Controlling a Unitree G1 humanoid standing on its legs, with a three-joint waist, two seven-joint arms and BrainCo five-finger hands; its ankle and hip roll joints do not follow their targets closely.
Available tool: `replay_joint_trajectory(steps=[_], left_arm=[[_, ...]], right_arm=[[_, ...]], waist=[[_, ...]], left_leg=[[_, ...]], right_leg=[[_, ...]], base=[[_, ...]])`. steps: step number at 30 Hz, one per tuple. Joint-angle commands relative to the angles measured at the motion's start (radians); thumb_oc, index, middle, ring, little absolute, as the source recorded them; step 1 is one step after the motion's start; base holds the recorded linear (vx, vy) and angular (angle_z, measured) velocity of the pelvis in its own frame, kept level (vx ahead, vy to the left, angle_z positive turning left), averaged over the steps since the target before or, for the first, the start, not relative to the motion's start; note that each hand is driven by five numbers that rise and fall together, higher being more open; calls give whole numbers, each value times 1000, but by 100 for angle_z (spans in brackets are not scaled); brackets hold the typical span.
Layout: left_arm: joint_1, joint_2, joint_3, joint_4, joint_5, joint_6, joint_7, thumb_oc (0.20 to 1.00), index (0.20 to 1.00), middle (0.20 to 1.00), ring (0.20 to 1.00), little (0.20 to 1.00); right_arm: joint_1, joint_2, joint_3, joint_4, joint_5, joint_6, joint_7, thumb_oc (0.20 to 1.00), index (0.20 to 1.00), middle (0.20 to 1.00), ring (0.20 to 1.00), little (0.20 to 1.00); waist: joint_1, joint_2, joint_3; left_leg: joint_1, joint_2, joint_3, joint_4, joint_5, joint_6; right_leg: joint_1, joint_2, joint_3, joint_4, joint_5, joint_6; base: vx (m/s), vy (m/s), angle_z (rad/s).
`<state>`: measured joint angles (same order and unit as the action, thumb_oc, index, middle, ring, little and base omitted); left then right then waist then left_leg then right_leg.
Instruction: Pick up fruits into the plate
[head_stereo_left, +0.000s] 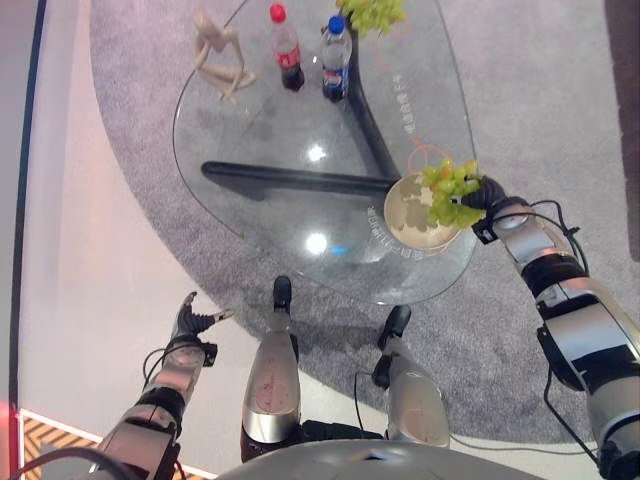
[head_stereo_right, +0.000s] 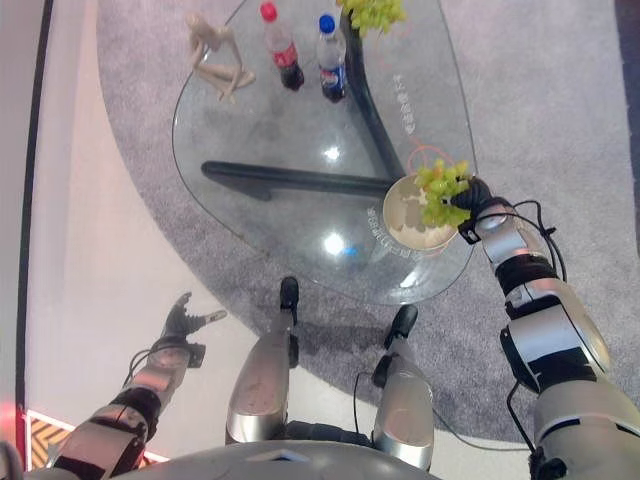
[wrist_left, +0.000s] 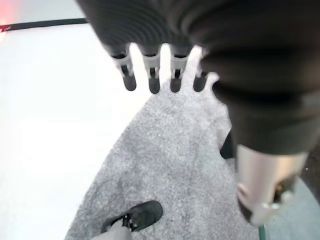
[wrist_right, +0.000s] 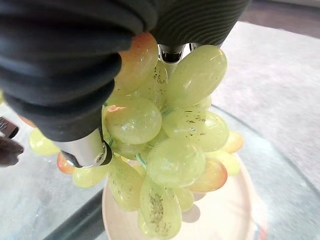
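The glass table (head_stereo_left: 260, 130) stood on grey carpet (head_stereo_left: 520, 90). At its 4 o'clock edge sat the plate (head_stereo_left: 402, 215). Just above the plate hung a bunch of green grapes (head_stereo_left: 452, 192), clamped in the right hand (head_stereo_left: 490, 192). More grapes (head_stereo_left: 372, 12) lay at 12 o'clock beside two bottles (head_stereo_left: 336, 58). The left hand (head_stereo_left: 190, 322) hung off the table at 7 o'clock, fingers straight and apart.

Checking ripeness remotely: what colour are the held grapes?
Pale green, some blushed orange; the grapes show best in the right wrist view.
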<state>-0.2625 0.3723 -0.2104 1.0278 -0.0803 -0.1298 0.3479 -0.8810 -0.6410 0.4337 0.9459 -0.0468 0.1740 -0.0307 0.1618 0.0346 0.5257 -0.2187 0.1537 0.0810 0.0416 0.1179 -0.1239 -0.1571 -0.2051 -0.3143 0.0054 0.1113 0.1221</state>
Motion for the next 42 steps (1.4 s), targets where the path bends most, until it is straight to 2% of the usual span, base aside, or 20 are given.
replay_joint_trajectory(steps=[1, 3, 6, 10, 20, 21, 24, 25, 26, 31, 34, 35, 36, 37, 40, 42], left_arm=[[20, 30, -60, -10, -25, -21, 31, 1000, 1000, 1000, 1000, 1000], [22, 29, -72, -27, -28, -15, 38, 1000, 1000, 1000, 1000, 1000], [36, 24, -97, -37, -40, -6, 53, 1000, 1000, 1000, 1000, 1000], [35, 22, -93, -41, -45, -14, 66, 1000, 1000, 1000, 1000, 1000], [44, 22, -144, -116, -55, -41, 68, 1000, 1000, 1000, 1000, 1000], [62, 20, -156, -123, -60, -45, 62, 1000, 1000, 1000, 1000, 1000], [69, 18, -164, -131, -58, -40, 60, 1000, 1000, 1000, 1000, 1000], [86, 17, -174, -138, -60, -44, 55, 1000, 1000, 1000, 1000, 1000], [92, 16, -177, -141, -56, -43, 54, 1000, 1000, 1000, 1000, 1000], [111, 16, -189, -155, -58, -39, 51, 1000, 1000, 1000, 1000, 1000], [115, 21, -192, -156, -56, -28, 49, 1000, 1000, 1000, 1000, 1000], [105, 23, -187, -157, -56, -27, 49, 1000, 1000, 1000, 1000, 1000], [106, 25, -186, -151, -60, -25, 46, 1000, 1000, 1000, 1000, 1000], [104, 26, -179, -140, -59, -22, 42, 1000, 1000, 1000, 1000, 1000], [99, 26, -175, -129, -62, -17, 32, 1000, 1000, 1000, 1000, 1000], [84, 30, -168, -100, -46, -5, -14, 1000, 1000, 1000, 1000, 1000]], right_arm=[[-94, -68, 76, 12, -111, -30, -90, 200, 200, 200, 200, 200], [-115, -78, 92, 19, -114, -23, -100, 200, 200, 200, 200, 200], [-159, -85, 123, 21, -132, 39, -120, 200, 200, 200, 200, 200], [-143, -73, 120, 39, -114, 107, -125, 200, 200, 200, 200, 200], [-140, -110, 51, 219, -60, 170, -213, 200, 200, 200, 200, 200], [-135, -119, 39, 235, -50, 184, -218, 200, 200, 200, 200, 200], [-137, -128, 30, 247, -44, 193, -228, 200, 200, 200, 200, 200], [-141, -146, 15, 259, -45, 190, -228, 200, 200, 200, 200, 200], [-141, -150, 12, 264, -49, 187, -236, 1000, 1000, 1000, 1000, 1000], [-148, -171, 14, 261, -97, 174, -265, 1000, 1000, 1000, 1000, 1000], [-145, -176, 16, 252, -126, 128, -312, 1000, 1000, 1000, 1000, 1000], [-155, -179, 14, 249, -128, 124, -316, 1000, 1000, 1000, 1000, 1000], [-153, -178, 17, 242, -132, 108, -328, 1000, 1000, 1000, 1000, 1000], [-144, -172, 17, 228, -144, 75, -349, 1000, 1000, 1000, 1000, 1000], [-131, -163, 16, 214, -140, 50, -368, 1000, 1000, 1000, 1000, 1000], [-65, -130, -14, 160, -128, 13, -411, 1000, 1000, 1000, 1000, 1000]], waist=[[25, 8, -6], [29, 15, -6], [34, 41, -6], [31, 46, -6], [35, 106, -6], [34, 117, -6], [33, 128, -6], [32, 141, -6], [31, 145, -6], [27, 160, -6], [23, 161, -6], [23, 162, -6], [21, 161, -6], [16, 154, -6], [11, 146, -6], [-5, 114, -6]], left_leg=[[-158, -144, -23, 144, -94, 83], [-188, -151, -25, 155, -94, 87], [-266, -171, -33, 184, -91, 98], [-307, -171, -26, 207, -101, 106], [-397, -183, -14, 256, -109, 113], [-378, -185, -15, 265, -141, 108], [-380, -187, -13, 265, -141, 108], [-380, -190, -11, 264, -140, 109], [-380, -190, -10, 262, -139, 109], [-379, -194, -7, 258, -134, 107], [-358, -193, -7, 241, -129, 107], [-381, -191, -4, 233, -98, 113], [-371, -189, -4, 226, -97, 112], [-351, -186, -4, 214, -95, 109], [-333, -183, -4, 203, -94, 107], [-281, -173, -2, 183, -100, 103]], right_leg=[[-138, 8, -8, 231, -126, -21], [-169, 4, -8, 245, -126, -21], [-270, -10, -5, 307, -132, -22], [-329, -20, -3, 348, -140, -24], [-434, -49, -2, 409, -145, -31], [-429, -53, 12, 434, -178, -20], [-438, -56, 14, 444, -181, -21], [-448, -55, 18, 452, -184, -24], [-451, -55, 20, 454, -184, -25], [-462, -53, 26, 464, -188, -29], [-449, -45, 27, 455, -186, -30], [-465, -43, 14, 438, -154, -41], [-458, -40, 15, 432, -153, -41], [-442, -32, 19, 422, -151, -40], [-425, -26, 21, 411, -150, -39], [-376, -11, 27, 382, -144, -35]], base=[[-7, 3, 9], [-29, 29, 7], [-24, 73, 9], [-3, 14, 9], [4, 0, 1], [68, -24, -1], [29, 14, 4], [6, 29, 6], [9, 39, 7], [1, 4, 1], [-27, 6, 0], [-84, 19, 2], [-85, 21, 2], [0, 0, 0], [-10, -7, 0], [-46, -48, 1]])
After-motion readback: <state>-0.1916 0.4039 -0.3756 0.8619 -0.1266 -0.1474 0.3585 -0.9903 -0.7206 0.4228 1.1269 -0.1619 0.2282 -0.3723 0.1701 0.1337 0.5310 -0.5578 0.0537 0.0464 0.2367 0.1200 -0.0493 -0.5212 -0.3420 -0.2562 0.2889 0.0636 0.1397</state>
